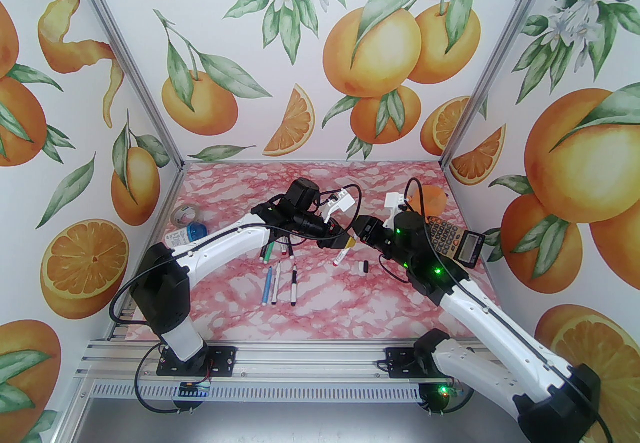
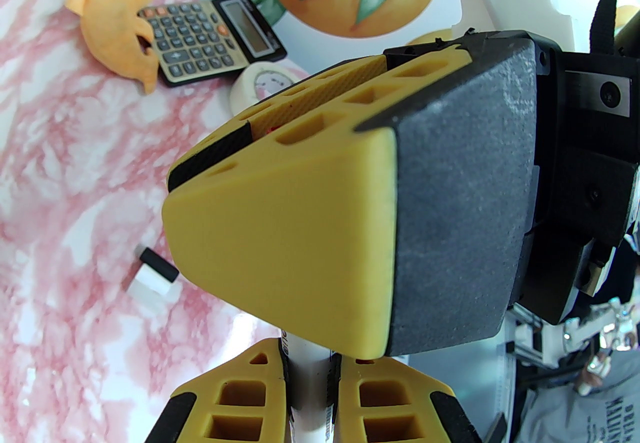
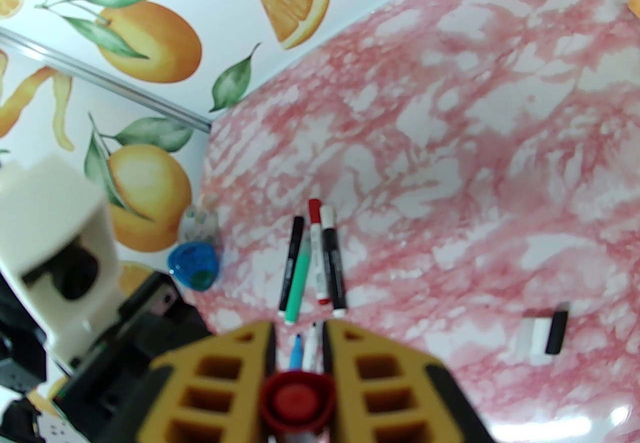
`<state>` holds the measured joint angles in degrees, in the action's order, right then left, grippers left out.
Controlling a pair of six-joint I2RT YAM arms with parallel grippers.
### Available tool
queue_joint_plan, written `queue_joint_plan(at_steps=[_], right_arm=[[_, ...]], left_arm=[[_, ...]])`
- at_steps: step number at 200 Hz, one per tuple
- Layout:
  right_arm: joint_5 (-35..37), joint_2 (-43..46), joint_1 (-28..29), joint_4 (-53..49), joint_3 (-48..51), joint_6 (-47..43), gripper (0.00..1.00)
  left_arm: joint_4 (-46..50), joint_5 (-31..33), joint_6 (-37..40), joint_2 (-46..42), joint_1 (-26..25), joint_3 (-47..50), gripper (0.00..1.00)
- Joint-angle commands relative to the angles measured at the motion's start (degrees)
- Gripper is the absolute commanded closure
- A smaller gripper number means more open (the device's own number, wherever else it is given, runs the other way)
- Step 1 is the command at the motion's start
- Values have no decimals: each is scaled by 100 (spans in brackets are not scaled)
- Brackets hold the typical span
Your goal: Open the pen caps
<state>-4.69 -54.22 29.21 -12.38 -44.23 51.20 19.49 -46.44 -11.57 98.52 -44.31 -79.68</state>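
While mid-air, L fingers (image 2: 240, 396) on pen (image 2: 305, 371), R fingers (image 3: 220, 376) on red cap (image 3: 298, 398).

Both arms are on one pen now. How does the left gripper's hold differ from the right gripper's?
The left gripper is shut on the white pen barrel, while the right gripper is shut on the red cap. In the top view, the left gripper reaches in from the left and the right gripper from the right, above the table. Both are shut, apparently on opposite ends of the same pen.
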Motion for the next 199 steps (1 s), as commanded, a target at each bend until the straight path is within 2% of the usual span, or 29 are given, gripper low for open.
queue_joint_plan(at_steps=[1,15,35,111,158,180,199], right_arm=[[25,-3,40,76,-48,-36,84],[37,15,40,102,-42,-9,85],[63,50,41,189,-49,63,86],[9,104,32,459,8,256,88],[-107,181,39,887,246,435,88],[-85,174,39,890,296,450,88],[-47,188,35,995,375,483,88]], left_arm=[[-49,-32,85,-92,-7,36,86],[-97,-54,46,-87,-1,57,84],[-238,-117,6,-105,-42,134,72],[-372,-312,-101,0,-119,154,71],[-525,-454,-275,62,-109,168,78],[-501,-436,-258,53,-114,164,93],[-388,-367,-171,62,-124,127,95]])
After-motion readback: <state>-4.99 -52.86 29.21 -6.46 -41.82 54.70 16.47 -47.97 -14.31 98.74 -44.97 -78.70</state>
